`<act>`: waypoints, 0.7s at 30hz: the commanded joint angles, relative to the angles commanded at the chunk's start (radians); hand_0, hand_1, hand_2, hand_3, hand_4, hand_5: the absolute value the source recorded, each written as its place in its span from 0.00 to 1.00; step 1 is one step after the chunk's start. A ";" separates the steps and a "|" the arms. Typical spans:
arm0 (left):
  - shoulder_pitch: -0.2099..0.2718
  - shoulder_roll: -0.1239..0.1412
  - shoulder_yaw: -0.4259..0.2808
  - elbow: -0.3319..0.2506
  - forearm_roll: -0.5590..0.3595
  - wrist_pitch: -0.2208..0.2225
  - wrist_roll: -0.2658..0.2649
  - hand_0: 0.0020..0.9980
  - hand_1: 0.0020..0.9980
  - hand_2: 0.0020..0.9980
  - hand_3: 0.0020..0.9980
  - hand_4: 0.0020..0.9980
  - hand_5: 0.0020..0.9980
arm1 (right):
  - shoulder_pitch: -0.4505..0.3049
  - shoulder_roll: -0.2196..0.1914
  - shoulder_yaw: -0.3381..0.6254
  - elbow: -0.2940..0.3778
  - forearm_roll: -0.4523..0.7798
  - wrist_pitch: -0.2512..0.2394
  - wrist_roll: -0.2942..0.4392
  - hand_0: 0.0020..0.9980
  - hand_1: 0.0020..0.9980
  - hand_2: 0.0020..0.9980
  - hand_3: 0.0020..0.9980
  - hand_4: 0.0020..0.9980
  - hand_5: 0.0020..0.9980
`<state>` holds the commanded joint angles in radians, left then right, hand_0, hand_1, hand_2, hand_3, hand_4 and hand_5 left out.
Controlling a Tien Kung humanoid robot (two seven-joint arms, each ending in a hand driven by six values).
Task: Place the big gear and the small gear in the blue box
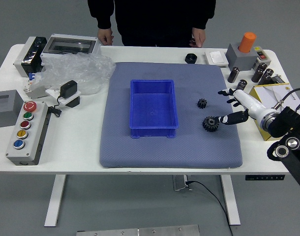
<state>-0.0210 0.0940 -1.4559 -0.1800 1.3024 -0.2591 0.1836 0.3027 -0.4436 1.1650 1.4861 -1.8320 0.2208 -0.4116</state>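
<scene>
The robot's right hand reaches in from the right over the right edge of the grey-blue mat. It is released, fingers spread and holding nothing, palm side down over the mat. Its thumb points at the big gear, and the tip is right at the gear's rim; whether the two touch cannot be told.

The big gear, black and toothed, lies on the mat between the blue box and the mat's right edge. The small gear, also black, lies a little farther from the robot, toward the mat's far right corner, apart from the big one. Both gears are outside the blue box, which stands open-topped near the middle of the mat, slightly toward its left edge.

At the table's far edge stands a person in dark clothes, both hands lowered near that edge, one toward each side, away from the gears.

Left of the mat, on the white table, are a grey button panel, a grey box and a crumpled clear plastic bag. Near the table's far right corner, an orange cylinder stands on a grey block.
</scene>
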 joint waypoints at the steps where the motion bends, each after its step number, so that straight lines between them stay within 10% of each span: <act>1: 0.000 0.000 0.000 0.000 0.000 0.000 0.000 0.85 0.82 0.83 0.86 0.75 0.31 | 0.003 -0.003 -0.006 0.002 -0.015 0.005 -0.005 0.80 0.82 0.91 0.91 0.85 0.15; 21: 0.000 0.002 -0.008 0.000 0.014 -0.001 0.001 0.85 0.82 0.83 0.86 0.75 0.30 | 0.104 0.011 -0.227 -0.003 -0.277 0.079 -0.069 0.77 0.73 0.79 0.89 0.87 0.18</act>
<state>-0.0215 0.0963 -1.4639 -0.1800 1.3164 -0.2604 0.1850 0.4062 -0.4322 0.9379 1.4829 -2.1092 0.2995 -0.4804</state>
